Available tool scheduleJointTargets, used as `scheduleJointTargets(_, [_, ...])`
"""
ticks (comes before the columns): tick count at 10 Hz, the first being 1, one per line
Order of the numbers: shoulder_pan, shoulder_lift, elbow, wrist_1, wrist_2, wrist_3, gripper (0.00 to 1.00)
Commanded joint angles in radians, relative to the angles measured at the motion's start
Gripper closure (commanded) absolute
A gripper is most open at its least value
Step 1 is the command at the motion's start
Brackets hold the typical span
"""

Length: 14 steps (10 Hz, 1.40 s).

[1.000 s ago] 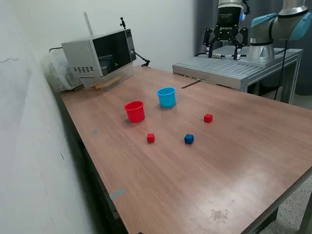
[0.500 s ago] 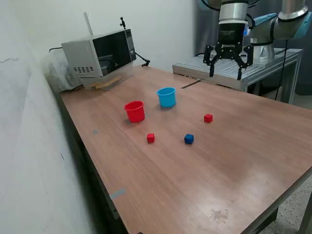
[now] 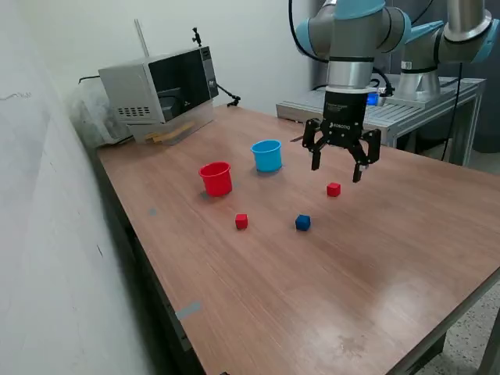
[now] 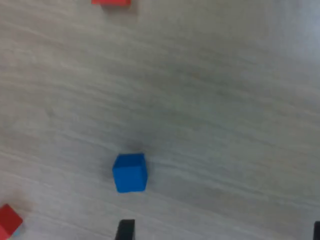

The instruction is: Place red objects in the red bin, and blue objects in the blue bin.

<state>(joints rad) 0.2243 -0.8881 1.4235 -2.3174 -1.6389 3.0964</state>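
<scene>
In the exterior view a red cup [image 3: 216, 178] and a light blue cup [image 3: 266, 155] stand upright side by side on the wooden table [image 3: 312, 289]. One red cube [image 3: 241, 221] and one dark blue cube [image 3: 302, 223] lie in front of them. A second red cube [image 3: 333, 189] lies towards the exterior view's right. Only one blue cube shows. My gripper [image 3: 337, 172] hangs open and empty above the table, on the near side of that second red cube. The wrist view shows the blue cube [image 4: 130, 172], a red cube [image 4: 7, 220] at the frame's edge, a red sliver [image 4: 111, 2] and two dark fingertips [image 4: 125, 230].
A microwave [image 3: 160, 90] stands at the table's back corner on the exterior view's left. A metal platform [image 3: 375, 113] carrying the arm's base adjoins the table at the back right. A wall runs along the exterior view's left side.
The arm has swung from over the metal platform down and forward over the table. The gripper now hangs on the near side of the right red cube. Cups and cubes have not moved.
</scene>
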Motion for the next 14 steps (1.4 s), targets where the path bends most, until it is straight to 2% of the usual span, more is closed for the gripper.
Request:
scheduleJointTargets(1, [-0.002, 0.119, -0.068, -0.042, -0.01, 0.031, 0.0])
scheduleJointTargets(6, [-0.023, 0.193, -0.063, -0.106, -0.01, 0.027, 0.0])
scheduleJointTargets(9, [-0.062, 0.199, -0.078, -0.118, -0.012, 0.008, 0.0])
scheduleJointTargets(14, [-0.08, 0.199, -0.078, -0.131, -0.013, -0.002, 0.0])
